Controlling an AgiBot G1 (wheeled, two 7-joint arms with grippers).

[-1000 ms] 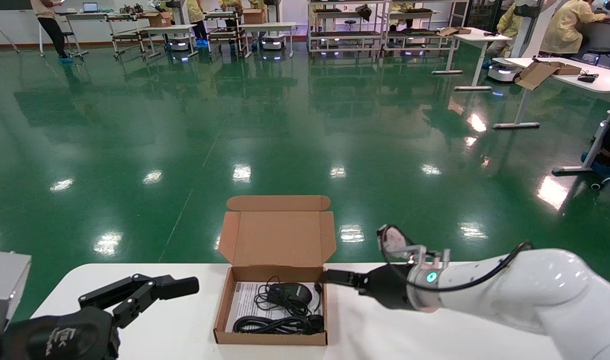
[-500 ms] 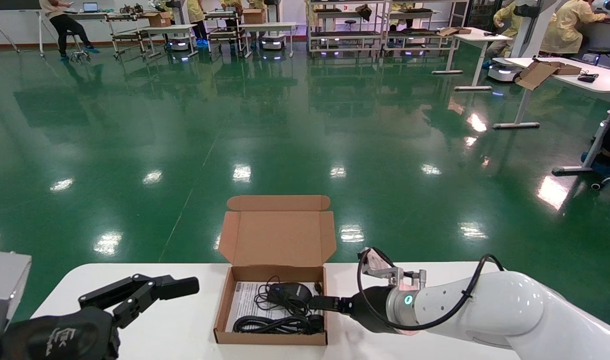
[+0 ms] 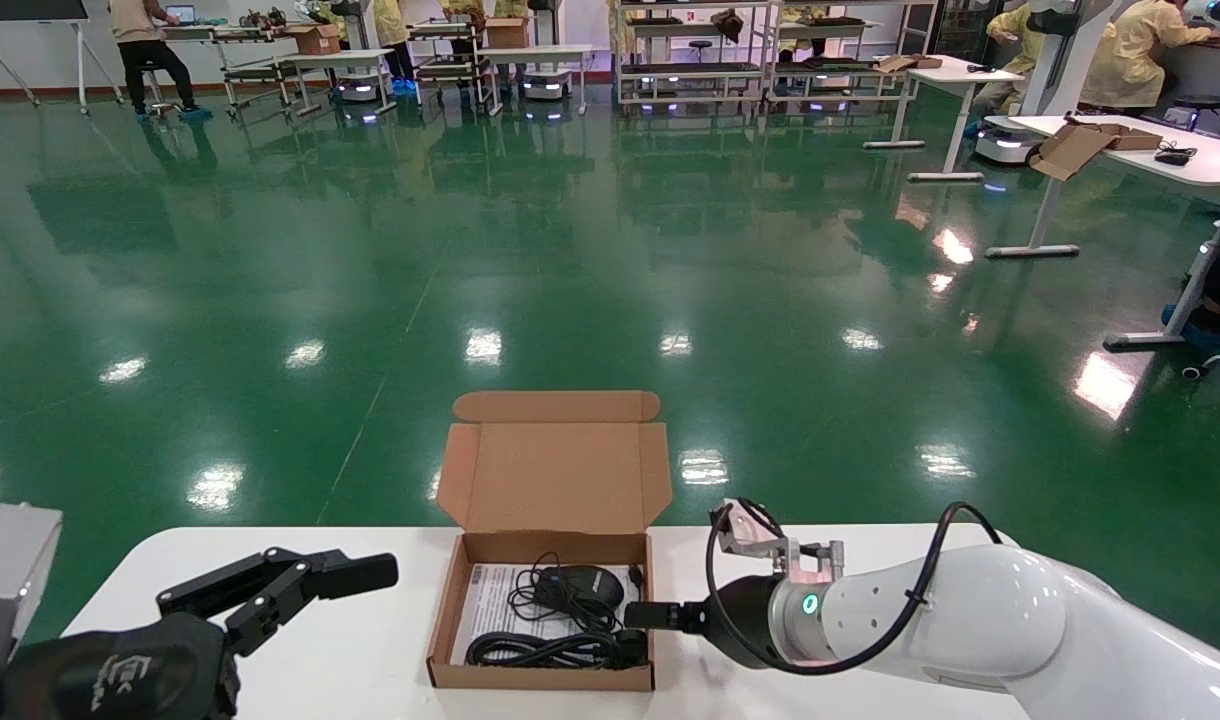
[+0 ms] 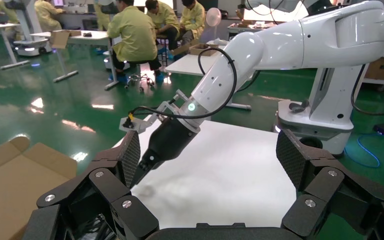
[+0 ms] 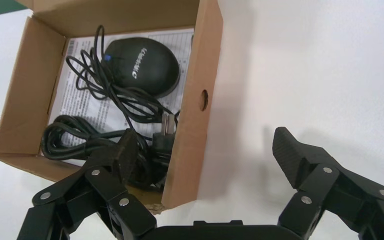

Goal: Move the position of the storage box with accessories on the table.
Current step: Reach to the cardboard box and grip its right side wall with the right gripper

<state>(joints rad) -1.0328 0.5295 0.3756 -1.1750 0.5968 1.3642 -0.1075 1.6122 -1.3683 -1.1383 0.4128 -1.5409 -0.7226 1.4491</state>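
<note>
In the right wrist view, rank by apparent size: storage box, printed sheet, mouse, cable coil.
1. Storage box
2. Printed sheet
3. Mouse and cable coil: they look alike in size, and the right gripper, straddling the box wall, hides part of the coil.

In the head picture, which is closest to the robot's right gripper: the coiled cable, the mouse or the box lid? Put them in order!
From the right gripper, open astride the storage box's right wall:
1. Cable coil, in the box's near part.
2. Mouse, toward the box's far wall.
3. Lid, standing open at the back.
</note>
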